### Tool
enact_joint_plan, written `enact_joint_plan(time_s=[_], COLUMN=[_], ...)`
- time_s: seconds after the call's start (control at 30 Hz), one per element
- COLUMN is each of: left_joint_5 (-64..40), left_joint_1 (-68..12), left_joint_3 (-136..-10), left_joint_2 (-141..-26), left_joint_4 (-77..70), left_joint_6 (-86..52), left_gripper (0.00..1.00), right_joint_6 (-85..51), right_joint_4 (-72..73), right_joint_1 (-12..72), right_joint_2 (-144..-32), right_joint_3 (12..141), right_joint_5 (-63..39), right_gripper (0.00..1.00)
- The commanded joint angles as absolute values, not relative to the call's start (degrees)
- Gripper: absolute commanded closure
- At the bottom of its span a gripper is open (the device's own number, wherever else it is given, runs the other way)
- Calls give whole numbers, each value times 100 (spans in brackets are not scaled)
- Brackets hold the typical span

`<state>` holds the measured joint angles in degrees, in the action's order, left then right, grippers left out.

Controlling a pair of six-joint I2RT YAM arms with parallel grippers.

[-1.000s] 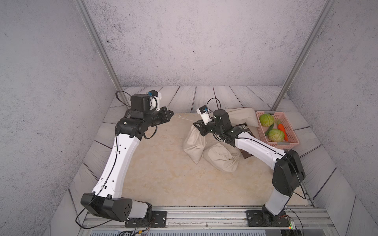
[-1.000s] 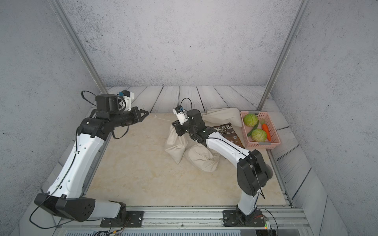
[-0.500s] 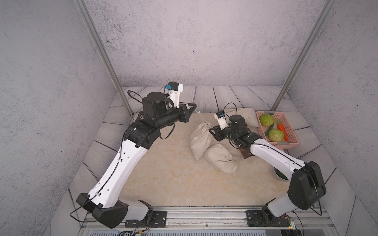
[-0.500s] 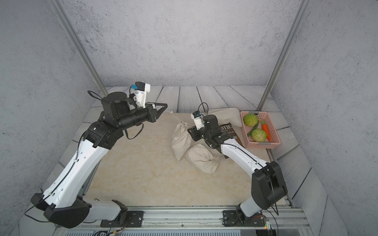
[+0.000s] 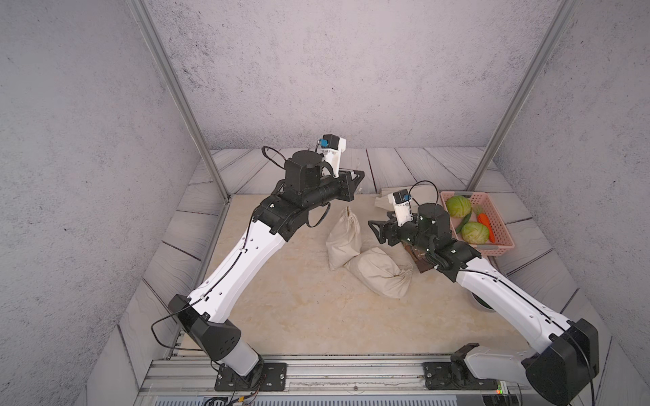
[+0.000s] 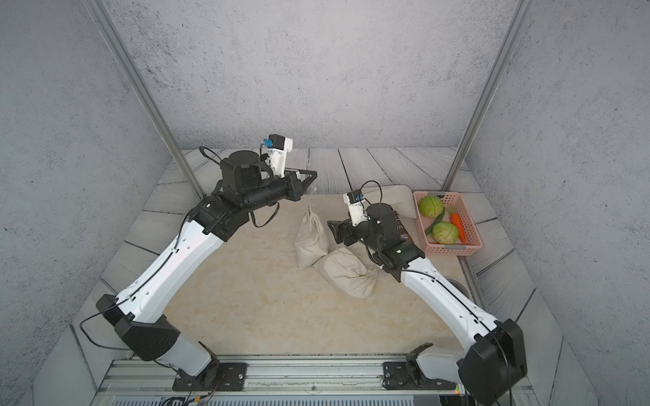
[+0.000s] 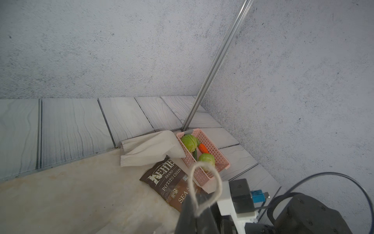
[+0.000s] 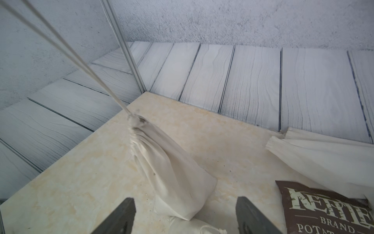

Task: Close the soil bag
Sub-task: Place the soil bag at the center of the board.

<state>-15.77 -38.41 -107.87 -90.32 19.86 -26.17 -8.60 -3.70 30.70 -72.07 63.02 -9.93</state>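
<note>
Right hand (image 5: 374, 232) beside soil bag (image 5: 343, 239)

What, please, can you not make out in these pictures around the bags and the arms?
- Chip bag: cut off by the right wrist view's edge; in both top views the right arm covers most of it.
- Dark round object: in a top view, mostly hidden under the right arm; unidentifiable.
- Drawstring: too thin to trace in the top views.
- Lying cloth bag: in the right wrist view only its tied end shows, cut off by the edge.
</note>
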Motion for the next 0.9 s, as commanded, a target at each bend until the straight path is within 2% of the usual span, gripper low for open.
enact_joint_plan(time_s=[0.0,0.27,0.4,0.53,0.87], left_joint_5=[-1567,-1499,-1485,-1447,-1354], left_joint_1=[-3914,-3964,-3973,-3973,-3973], left_joint_3=[-11140,-11401,-11471,-11538,-11658], left_joint_2=[-9039,-9086,-9103,-9128,-9160], left_joint_4=[1777,1873,1944,2011,2091], left_joint_6=[-2619,-2591,-2554,-2511,-2441], left_gripper=[100,100,100,100,100], right_joint_6=[-960,-1264,-1306,-1294,-1145], right_joint_4=[-12,357,415,410,486], right_joint_1=[3164,3303,3341,3395,3413], right_joint_2=[-7301,-7969,-8260,-8344,-8124], right_joint_3=[6601,7289,7626,7673,7501], right_joint_5=[-932,-873,-1063,-1233,-1594], right_gripper=[16,23,35,42,46])
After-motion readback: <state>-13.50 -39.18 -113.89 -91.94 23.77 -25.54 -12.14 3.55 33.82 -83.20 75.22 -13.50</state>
